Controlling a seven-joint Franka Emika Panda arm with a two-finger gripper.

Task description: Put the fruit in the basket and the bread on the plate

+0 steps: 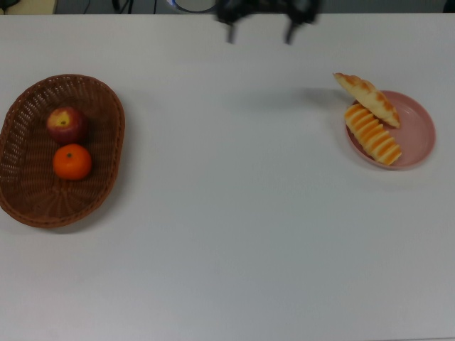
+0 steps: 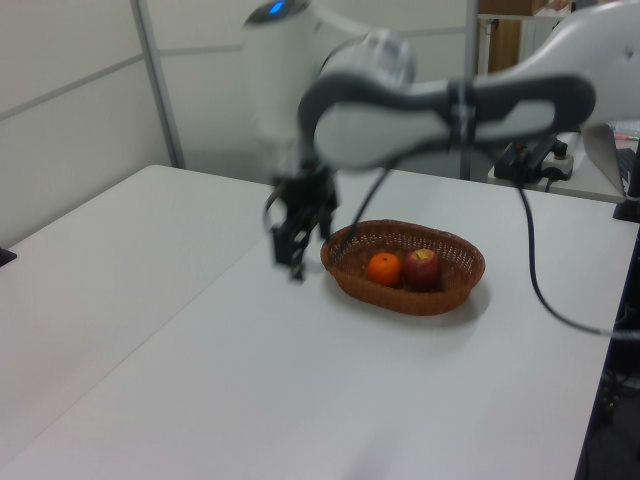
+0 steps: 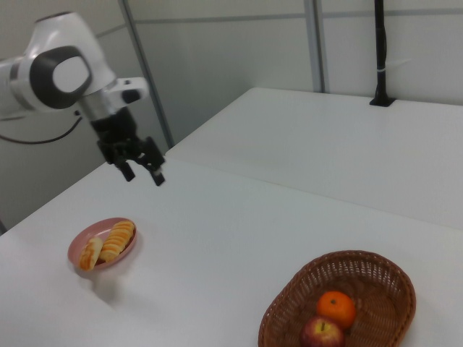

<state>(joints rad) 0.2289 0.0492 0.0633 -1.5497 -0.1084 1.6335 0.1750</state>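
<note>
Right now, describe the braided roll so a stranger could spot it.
Find the pink plate at the top view's right. Two rolls lie on it; the braided roll is the golden-brown one with pointed ends, overhanging the rim, unlike the orange-and-yellow striped roll beside it.

Your arm is raised, its tool (image 3: 142, 171) empty and spread.

In the right view you see the white arm reach in from the right view's left, the wrist bending down so the dark tool hangs with its fingers (image 3: 157, 174) pointing downward and apart, nothing between them. In the top view your tool (image 1: 258, 27) sits at the upper edge, blurred, its two fingers clearly separated. In the left view the arm arches across from the left view's right, and the tool (image 2: 297, 245) hangs below the white wrist, above the worktop (image 2: 300, 380), touching nothing.
</note>
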